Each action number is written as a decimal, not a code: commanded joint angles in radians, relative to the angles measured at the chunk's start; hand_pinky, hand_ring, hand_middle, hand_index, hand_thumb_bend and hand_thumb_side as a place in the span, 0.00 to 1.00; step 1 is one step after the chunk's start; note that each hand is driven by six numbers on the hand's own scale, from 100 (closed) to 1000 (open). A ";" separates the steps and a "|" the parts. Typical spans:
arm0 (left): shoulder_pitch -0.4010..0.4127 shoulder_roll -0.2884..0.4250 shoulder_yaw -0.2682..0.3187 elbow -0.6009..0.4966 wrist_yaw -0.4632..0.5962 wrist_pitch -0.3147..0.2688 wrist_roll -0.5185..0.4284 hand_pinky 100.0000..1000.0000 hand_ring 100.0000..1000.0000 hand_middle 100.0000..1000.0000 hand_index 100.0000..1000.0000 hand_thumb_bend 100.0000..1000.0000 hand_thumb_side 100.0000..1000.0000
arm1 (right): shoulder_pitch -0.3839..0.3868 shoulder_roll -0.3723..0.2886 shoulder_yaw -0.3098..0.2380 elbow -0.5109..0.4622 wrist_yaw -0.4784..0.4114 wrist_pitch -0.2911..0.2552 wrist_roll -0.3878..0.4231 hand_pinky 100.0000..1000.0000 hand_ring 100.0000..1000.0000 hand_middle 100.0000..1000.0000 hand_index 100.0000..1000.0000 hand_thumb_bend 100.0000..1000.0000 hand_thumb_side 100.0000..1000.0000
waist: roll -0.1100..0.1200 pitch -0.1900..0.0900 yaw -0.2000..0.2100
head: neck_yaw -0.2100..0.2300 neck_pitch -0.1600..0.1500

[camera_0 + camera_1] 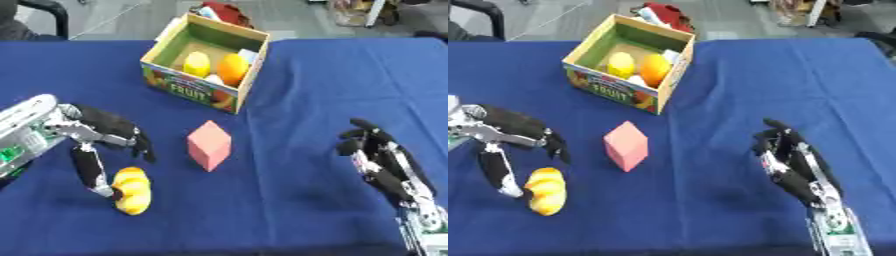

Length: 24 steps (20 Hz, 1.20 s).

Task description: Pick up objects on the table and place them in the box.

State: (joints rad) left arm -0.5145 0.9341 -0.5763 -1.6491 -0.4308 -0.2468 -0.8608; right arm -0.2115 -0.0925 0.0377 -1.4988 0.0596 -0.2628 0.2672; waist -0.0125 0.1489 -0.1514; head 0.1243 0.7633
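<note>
**Yellow fruit being approached by the left hand**

Yellow fruit point(133, 190), ridged and banana-like, is lying on the blue table point(297, 210) near the front left, and the left hand point(103, 145) is hanging just above it. Its fingers are spread and relaxed, one tip point(105, 190) touching the fruit's near end, nothing gripped yet. So the pick-up step is getting under way. A pink block point(209, 145) is waiting just to the right, also unboxed. The box point(188, 92) is standing further back, already holding yellow and orange pieces. The right hand point(791, 162) is resting idle at the lower right, fingers loosely extended and empty. Next, I judge, the left fingers need closing round the fruit before lifting it towards the box.
</note>
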 commanded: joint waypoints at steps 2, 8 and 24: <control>-0.004 0.041 0.001 0.001 -0.008 -0.061 -0.046 0.76 0.69 0.71 0.84 0.42 0.23 | -0.014 -0.015 -0.003 -0.018 0.002 -0.001 -0.002 0.61 0.59 0.62 0.88 0.00 0.33 | 0.017 -0.004 0.001 | 0.001 -0.009; -0.006 0.022 0.028 -0.012 -0.048 -0.056 -0.046 0.60 0.51 0.51 0.70 0.38 0.06 | -0.014 -0.014 -0.003 -0.018 0.002 0.000 -0.002 0.61 0.59 0.62 0.88 0.00 0.33 | 0.016 -0.005 0.003 | -0.003 -0.012; -0.265 -0.105 0.191 0.100 -0.140 0.064 0.125 0.49 0.37 0.36 0.54 0.27 0.10 | -0.007 -0.014 -0.004 -0.013 0.001 0.000 0.000 0.61 0.59 0.62 0.88 0.00 0.33 | 0.010 -0.025 0.015 | -0.013 -0.009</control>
State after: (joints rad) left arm -0.7555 0.8387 -0.4144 -1.5795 -0.5518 -0.1960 -0.7553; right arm -0.2106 -0.0926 0.0377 -1.4987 0.0597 -0.2623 0.2671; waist -0.0125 0.1478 -0.1362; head 0.1148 0.7583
